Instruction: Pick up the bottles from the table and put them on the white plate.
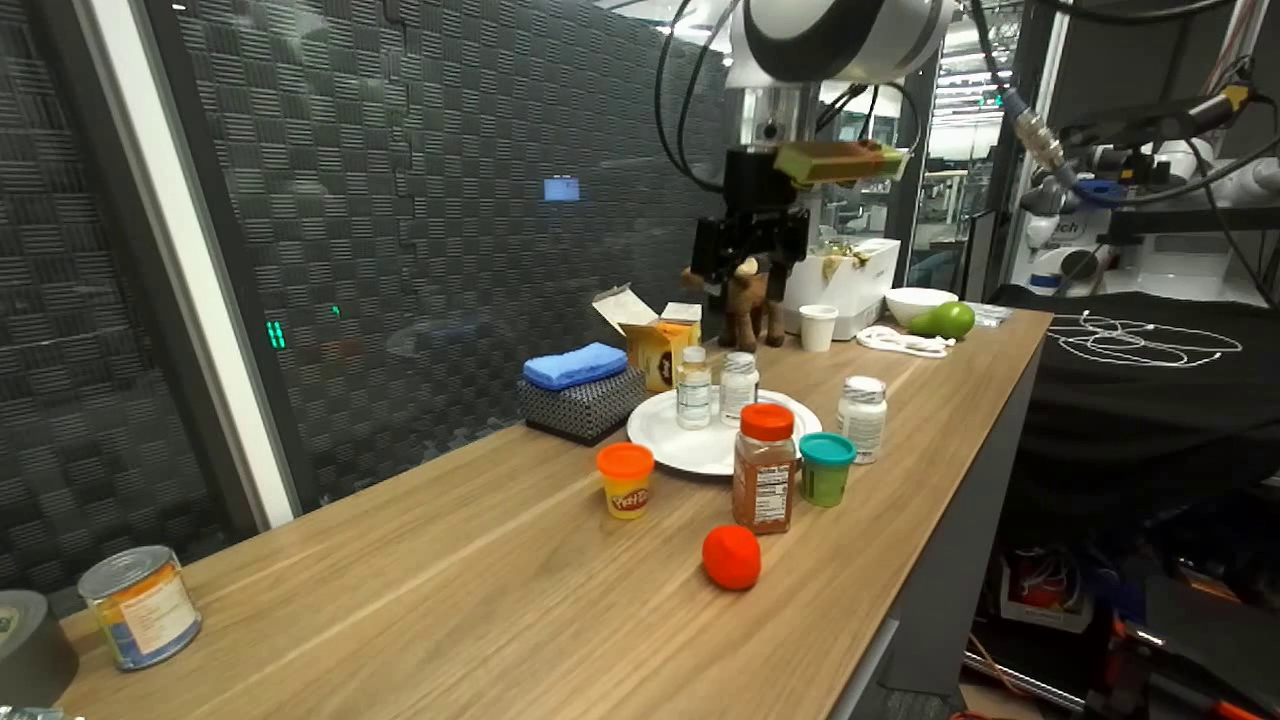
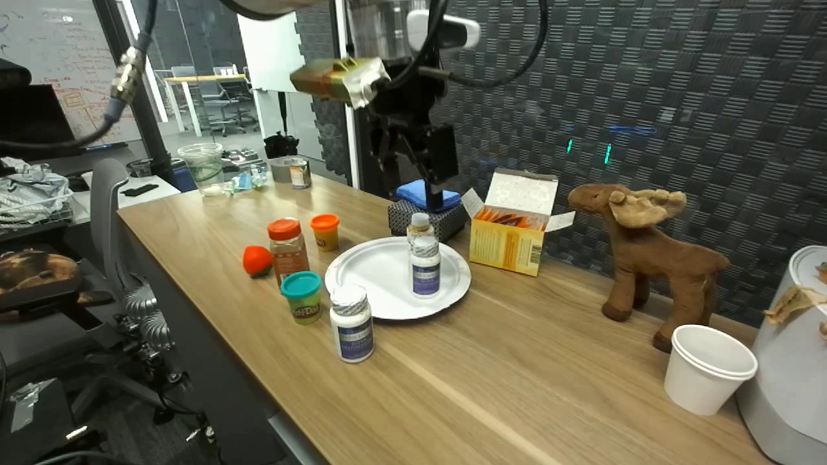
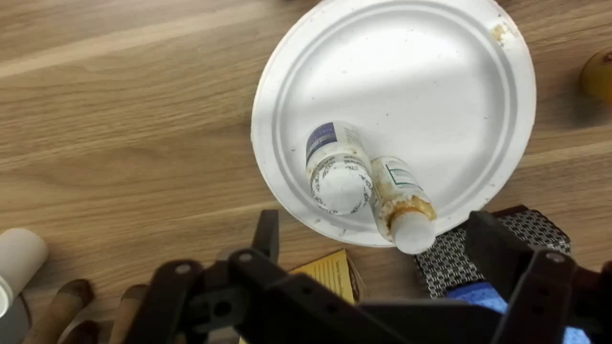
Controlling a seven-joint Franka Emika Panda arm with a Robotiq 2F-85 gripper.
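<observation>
Wooden table [image 1: 450, 570], bottles [image 1: 765, 485] upright, caps [image 1: 767, 421] upward

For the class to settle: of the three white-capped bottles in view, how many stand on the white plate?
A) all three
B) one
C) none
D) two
D: an exterior view shows the narrow bottle and the wider-capped bottle upright on the white plate, while the third bottle stands off it, on the wooden table.
</observation>
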